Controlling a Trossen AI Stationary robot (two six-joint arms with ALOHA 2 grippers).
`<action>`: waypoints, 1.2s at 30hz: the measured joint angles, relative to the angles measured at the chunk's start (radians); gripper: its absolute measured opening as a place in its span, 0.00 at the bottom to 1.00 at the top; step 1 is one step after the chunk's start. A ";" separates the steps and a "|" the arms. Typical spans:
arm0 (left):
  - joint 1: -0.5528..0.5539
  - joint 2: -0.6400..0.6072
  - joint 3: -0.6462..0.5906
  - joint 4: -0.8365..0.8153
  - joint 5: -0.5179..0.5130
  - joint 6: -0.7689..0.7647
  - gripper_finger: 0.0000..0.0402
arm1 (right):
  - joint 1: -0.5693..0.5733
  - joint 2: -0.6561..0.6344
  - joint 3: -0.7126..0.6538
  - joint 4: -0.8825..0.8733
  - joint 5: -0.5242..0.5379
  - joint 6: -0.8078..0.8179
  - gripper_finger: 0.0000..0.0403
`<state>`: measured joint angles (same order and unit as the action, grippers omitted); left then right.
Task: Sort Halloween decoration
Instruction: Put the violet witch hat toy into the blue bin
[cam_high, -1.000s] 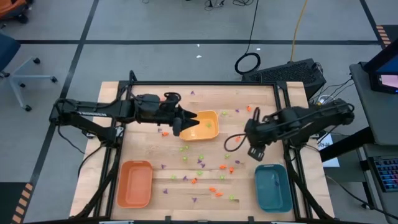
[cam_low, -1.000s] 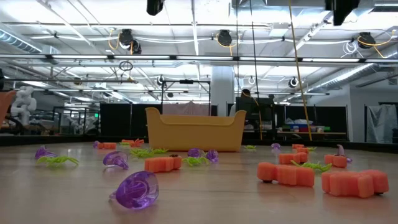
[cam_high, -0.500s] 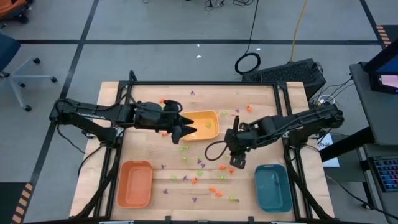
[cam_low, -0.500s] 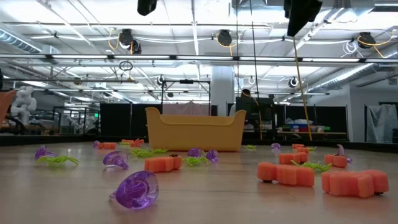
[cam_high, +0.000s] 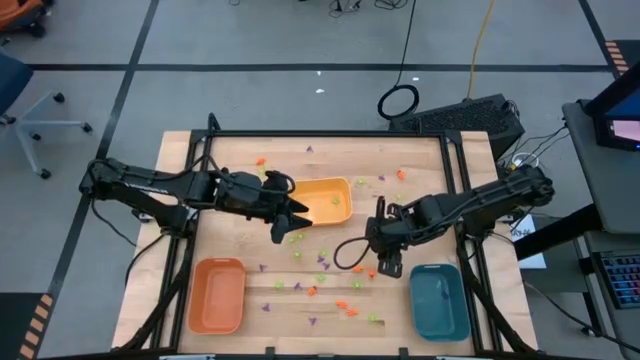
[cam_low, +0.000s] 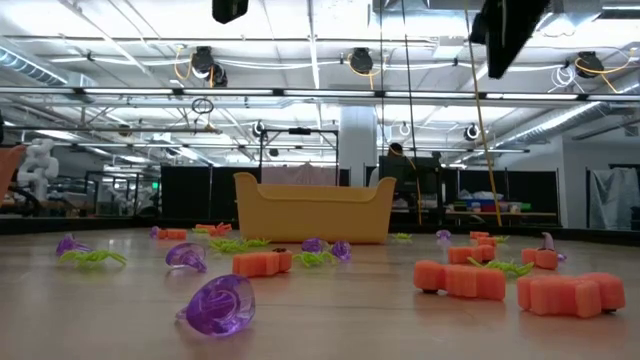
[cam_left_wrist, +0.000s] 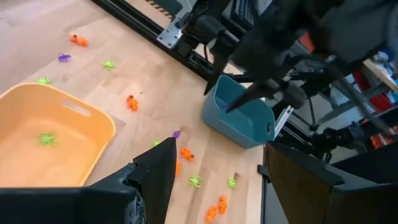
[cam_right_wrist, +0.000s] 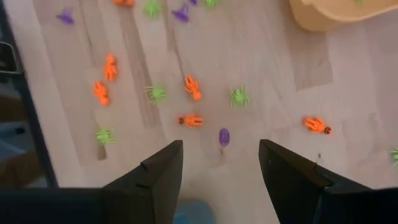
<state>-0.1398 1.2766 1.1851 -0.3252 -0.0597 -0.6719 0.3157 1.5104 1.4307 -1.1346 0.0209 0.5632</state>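
Observation:
The Halloween decoration is many tiny orange, light green and purple pieces (cam_high: 320, 262) strewn over the wooden table. They lie mostly between the yellow tray (cam_high: 325, 200) and the near edge. One green spider (cam_left_wrist: 46, 138) lies inside the yellow tray. My left gripper (cam_high: 287, 225) (cam_left_wrist: 214, 180) hovers open above the table by the yellow tray's near left corner. My right gripper (cam_high: 388, 266) (cam_right_wrist: 221, 168) hovers open over loose pieces just left of the teal tray (cam_high: 438, 300). A purple piece (cam_right_wrist: 224, 137) lies ahead of its fingers.
An orange tray (cam_high: 217, 295) sits at the near left and the teal tray at the near right. The yellow tray (cam_low: 312, 210) stands toward the far middle. Black frame rails run along the table's edges. A loop of cable (cam_high: 348, 250) hangs by the right arm.
My right gripper has swung from the table's right toward the middle and the near edge, coming lower over the loose pieces beside the teal tray. My left gripper has drifted a little from over the yellow tray toward the near edge. Both stay open.

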 joint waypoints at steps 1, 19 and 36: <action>0.000 0.000 0.000 0.000 0.000 0.004 0.61 | 0.000 -0.002 -0.020 0.017 -0.005 0.000 0.49; -0.006 0.000 0.000 -0.028 0.002 0.024 0.61 | 0.032 -0.001 -0.397 0.413 -0.104 0.041 0.49; -0.020 0.000 0.000 -0.026 -0.023 0.025 0.61 | 0.054 0.004 -0.550 0.550 0.004 -0.079 0.49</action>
<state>-0.1596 1.2766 1.1851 -0.3511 -0.0826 -0.6468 0.3695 1.5139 0.8811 -0.5847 0.0254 0.4843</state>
